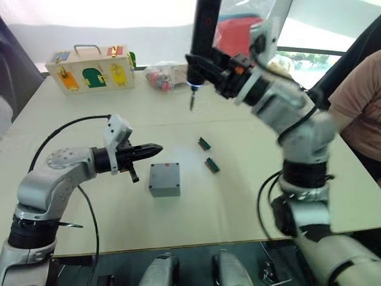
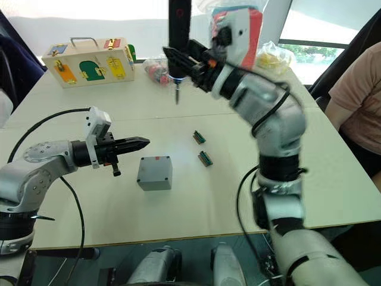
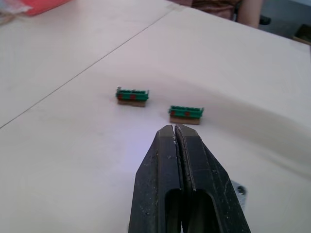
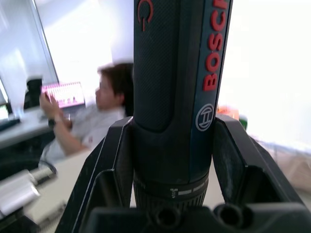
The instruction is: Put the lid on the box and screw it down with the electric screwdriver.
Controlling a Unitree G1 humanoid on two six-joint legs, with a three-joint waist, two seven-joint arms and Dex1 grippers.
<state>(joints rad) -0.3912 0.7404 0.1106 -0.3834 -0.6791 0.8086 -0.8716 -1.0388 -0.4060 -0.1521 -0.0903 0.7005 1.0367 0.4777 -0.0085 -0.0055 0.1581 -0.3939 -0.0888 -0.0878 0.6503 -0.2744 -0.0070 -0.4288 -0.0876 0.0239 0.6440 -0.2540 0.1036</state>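
The grey box (image 1: 164,179) stands on the table's near middle, its flat top face bearing a small red mark. I cannot tell the lid apart from the box; a grey corner with a screw hole (image 3: 239,191) shows beside my left fingers. My left gripper (image 1: 153,149) is shut and empty, level with the table, just left of and slightly behind the box. My right gripper (image 1: 201,64) is raised over the far middle of the table and shut on the black electric screwdriver (image 4: 177,73). The tool is upright, its metal bit (image 1: 191,104) pointing down, well above and behind the box.
Two small green connector pieces (image 1: 204,143) (image 1: 212,165) lie right of the box. A wooden latch box (image 1: 90,68) stands at the far left, with a plastic bag (image 1: 162,76) beside it. A person (image 1: 357,113) sits at the table's right edge.
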